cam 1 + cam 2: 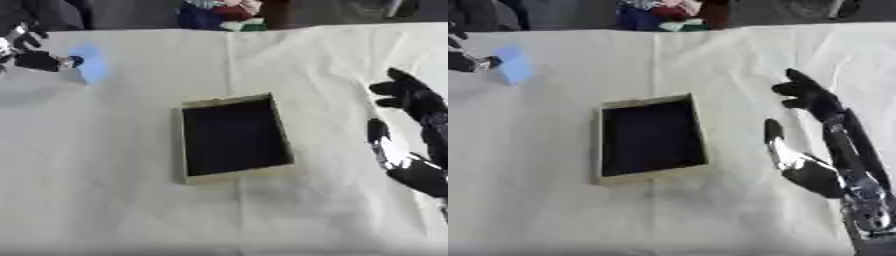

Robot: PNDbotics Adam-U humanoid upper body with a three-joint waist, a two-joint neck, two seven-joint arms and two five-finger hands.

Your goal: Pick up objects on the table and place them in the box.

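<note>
Far left, left hand [33, 56] pinches a pale blue object [90, 65] above the cloth [114, 200]. Box [229, 179] centre. Right hand [815, 150] released, fingers straight.

A shallow, open box [234, 137] with pale rim and dark inside sits mid-surface; a light-blue object [90, 67] lies far left.

A staged test or lab setting rather than a lived-in room: a wide table [114, 200] is covered edge to edge in a plain, creased white cloth [710, 60]. On it sits one shallow box [234, 137] with a dark inside. Beyond the far edge is a dim floor and a heap of colourful items [223, 14], too blurred to identify.
</note>
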